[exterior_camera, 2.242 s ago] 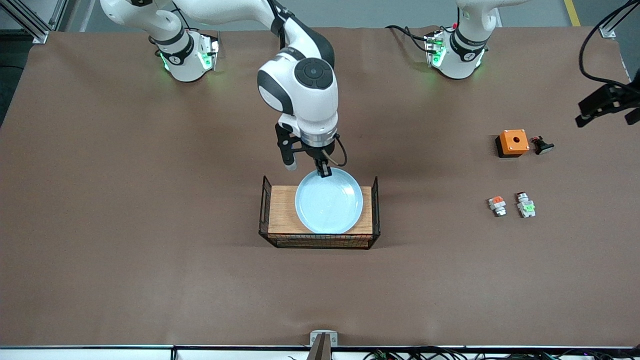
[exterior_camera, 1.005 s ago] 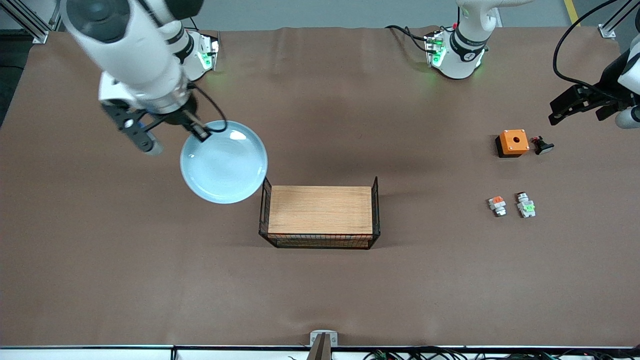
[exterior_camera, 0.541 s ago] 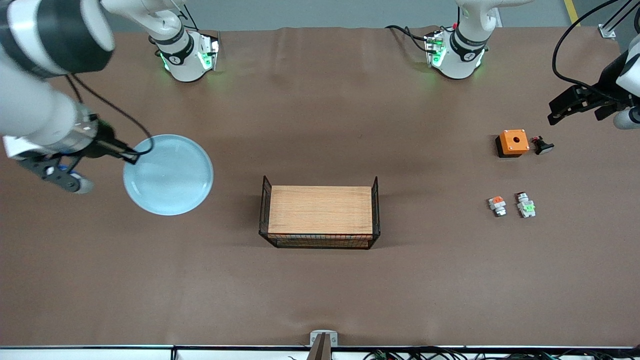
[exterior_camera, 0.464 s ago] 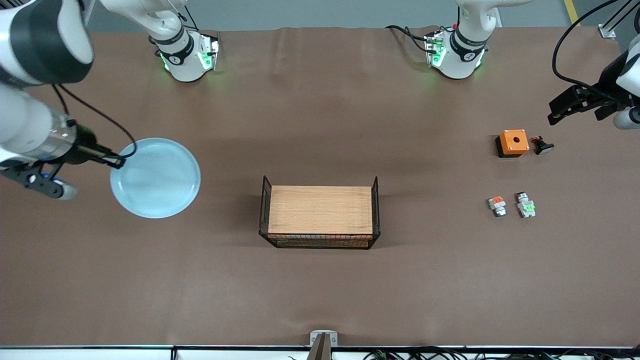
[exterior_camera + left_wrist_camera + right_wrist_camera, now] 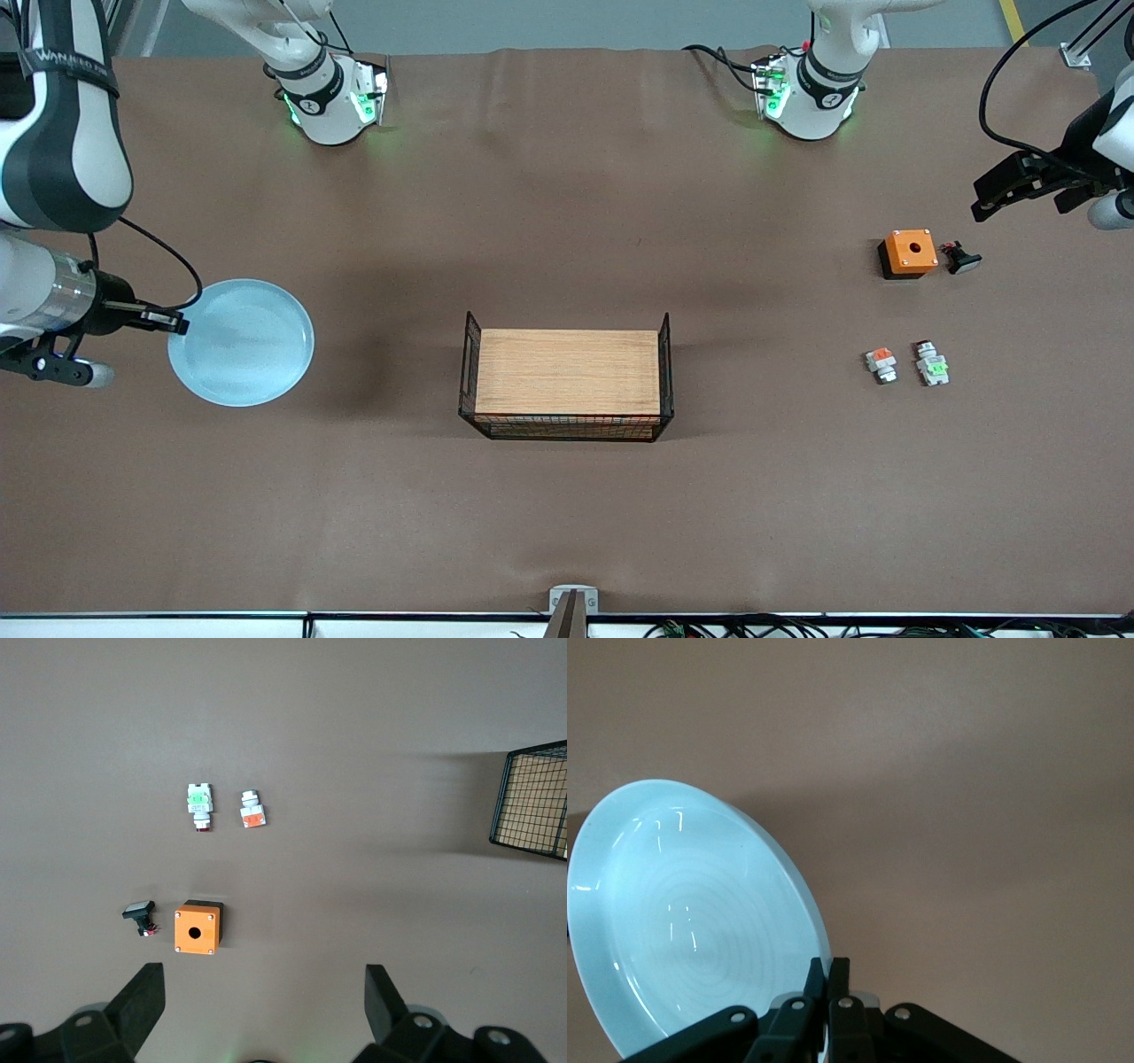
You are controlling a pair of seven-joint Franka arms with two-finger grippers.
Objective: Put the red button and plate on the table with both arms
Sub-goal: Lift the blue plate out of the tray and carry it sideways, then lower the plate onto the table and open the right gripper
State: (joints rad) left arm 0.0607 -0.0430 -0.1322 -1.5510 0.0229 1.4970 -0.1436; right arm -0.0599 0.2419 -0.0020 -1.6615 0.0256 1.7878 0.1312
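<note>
Two arms share the front view. The right gripper (image 5: 173, 324), at the right arm's end of the table (image 5: 567, 514), is pinched shut on the rim of the plate (image 5: 241, 342), holding it by its edge so the pale blue disc hangs out over the brown sheet, held well clear of the table; its underside does not touch. The plate lies close to flat, hollow side up. The left gripper (image 5: 1019, 186) hovers near the left arm's end, over bare table close to the orange box (image 5: 908, 252). The red button (image 5: 931, 362) lies on the table nearer the camera than that box, beside the orange-block part (image 5: 881, 364), its long axis running toward the bases with the dark-red cap at that end. The wooden board (image 5: 567, 372) sits mid-table in its wire frame.

From the left wrist view, the left gripper's fingers (image 5: 142, 1001) stand wide apart, holding nothing, looking down on the red button (image 5: 200, 804), likely staged for a pick.

From the right wrist view, the fingers (image 5: 838, 979) close tightly on the plate (image 5: 682, 921) rim, with the plate tilted slightly.
</note>
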